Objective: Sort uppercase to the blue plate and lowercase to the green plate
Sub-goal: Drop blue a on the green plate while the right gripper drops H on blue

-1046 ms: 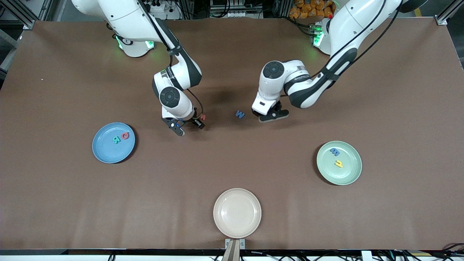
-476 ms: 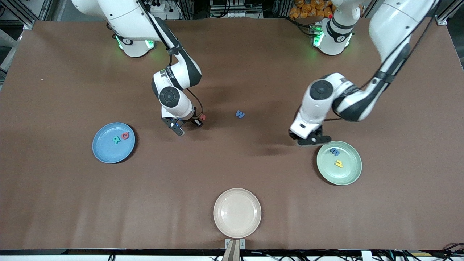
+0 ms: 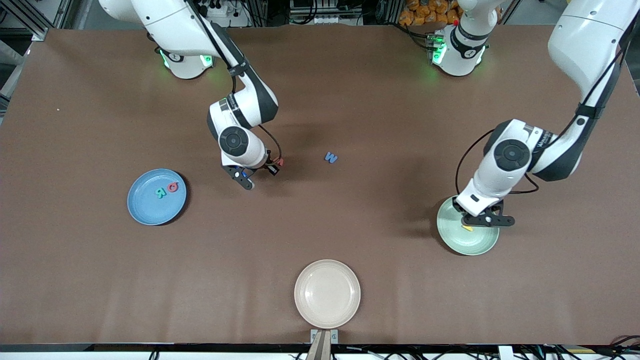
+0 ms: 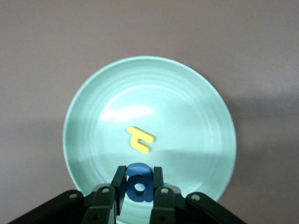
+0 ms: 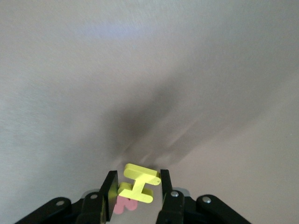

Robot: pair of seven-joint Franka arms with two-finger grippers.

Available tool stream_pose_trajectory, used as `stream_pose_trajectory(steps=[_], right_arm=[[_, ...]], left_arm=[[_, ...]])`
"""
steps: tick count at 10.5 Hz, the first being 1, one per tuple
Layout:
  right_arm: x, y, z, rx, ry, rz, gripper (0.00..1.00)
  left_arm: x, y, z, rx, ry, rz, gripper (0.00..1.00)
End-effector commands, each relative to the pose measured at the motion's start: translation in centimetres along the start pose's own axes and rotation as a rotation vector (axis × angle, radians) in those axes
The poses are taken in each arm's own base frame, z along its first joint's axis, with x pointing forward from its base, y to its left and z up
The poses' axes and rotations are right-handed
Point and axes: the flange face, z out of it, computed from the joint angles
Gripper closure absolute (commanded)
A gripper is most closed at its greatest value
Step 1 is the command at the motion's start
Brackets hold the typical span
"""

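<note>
Three plates sit on the table (image 3: pixel 100 280): a blue plate (image 3: pixel 145 210) with two letters, a green plate (image 3: pixel 475 242) with a yellow letter (image 4: pixel 140 139), a cream plate (image 3: pixel 327 294) near the front edge; the left gripper (image 4: pixel 138 198) has moved from mid-table to over the green plate, clenched on a blue a (image 4: pixel 138 188); the right gripper (image 5: pixel 136 186) is squeezing a yellow H (image 5: pixel 139 181), a red letter (image 5: pixel 124 203) beside it; a blue letter (image 3: pixel 331 157) lies mid-table.

High front view and left wrist view share green plate (image 3: pixel 470 242)
</note>
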Motion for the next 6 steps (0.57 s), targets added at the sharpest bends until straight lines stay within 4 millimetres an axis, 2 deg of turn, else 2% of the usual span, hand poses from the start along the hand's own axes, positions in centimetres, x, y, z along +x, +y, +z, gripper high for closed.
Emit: stream_pose_trajectory(steps=[1,2,3,4,6], right_arm=[[3.1,0.1,-2.3,-0.024,-0.015,-0.020,0.78],[5.2,0.6,-3.5,-0.035,-0.015,-0.021,0.78],[7.1,1.5,-4.4,-0.062,-0.030,-0.025,0.78],[10.5,3.1,-5.3,-0.078,-0.036,-0.027,0.78],[17.5,7.3,-6.4,-0.104,-0.008,-0.061,0.77]], left_arm=[[1.7,-0.9,0.3,-0.023,-0.004,-0.013,0.89],[1.9,-0.9,0.4,-0.028,-0.003,-0.019,0.01],[2.0,-0.9,0.0,-0.027,0.003,-0.019,0.00],[2.3,-1.2,-0.6,-0.019,0.004,-0.026,0.00],[4.0,-1.2,-3.0,-0.011,-0.046,-0.071,0.00]])
